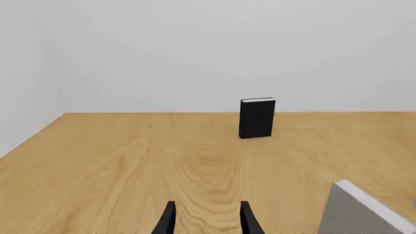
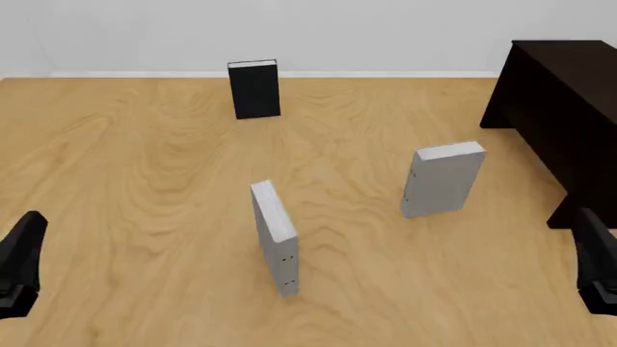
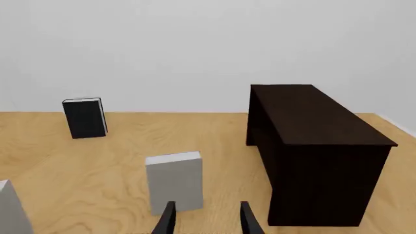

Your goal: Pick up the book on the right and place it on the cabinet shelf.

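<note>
The book is a thick pale grey hardcover standing upright on the wooden table, right of centre. In the right wrist view the book stands just ahead of my right gripper, whose fingers are apart with nothing between them. The very dark cabinet stands at the far right, close to the book; the cabinet's open side faces left, toward the book, so its shelf recess is in view. My right gripper sits low at the front right. My left gripper sits at the front left and, in its wrist view, the left gripper is open and empty.
A black book stands upright at the back of the table, also seen as the black book. A slimmer grey book stands edge-on near the middle front, between the two arms. A white wall runs behind the table.
</note>
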Robot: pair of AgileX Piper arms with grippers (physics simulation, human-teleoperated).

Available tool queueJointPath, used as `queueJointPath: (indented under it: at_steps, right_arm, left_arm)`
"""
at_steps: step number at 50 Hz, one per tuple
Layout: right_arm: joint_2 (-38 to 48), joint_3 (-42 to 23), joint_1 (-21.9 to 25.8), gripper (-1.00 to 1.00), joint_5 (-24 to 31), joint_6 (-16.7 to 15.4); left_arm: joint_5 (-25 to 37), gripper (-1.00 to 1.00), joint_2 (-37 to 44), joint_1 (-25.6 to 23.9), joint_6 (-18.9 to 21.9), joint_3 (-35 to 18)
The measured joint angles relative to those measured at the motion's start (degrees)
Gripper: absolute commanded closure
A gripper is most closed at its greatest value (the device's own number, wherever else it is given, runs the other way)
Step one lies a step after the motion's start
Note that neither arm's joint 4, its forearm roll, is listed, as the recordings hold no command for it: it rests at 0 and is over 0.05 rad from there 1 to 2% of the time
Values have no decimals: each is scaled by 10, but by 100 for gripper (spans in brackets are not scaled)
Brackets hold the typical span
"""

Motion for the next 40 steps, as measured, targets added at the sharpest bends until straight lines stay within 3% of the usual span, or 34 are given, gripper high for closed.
queueJointPath:
  at_steps: [14, 40]
  right_arm:
    - [36, -81, 41, -100, 52, -77]
    - [198, -298, 129, -100, 133, -343]
  left_arm:
    - [-1, -100, 6, -3, 5, 1]
    - [10, -100, 3, -3, 22, 2]
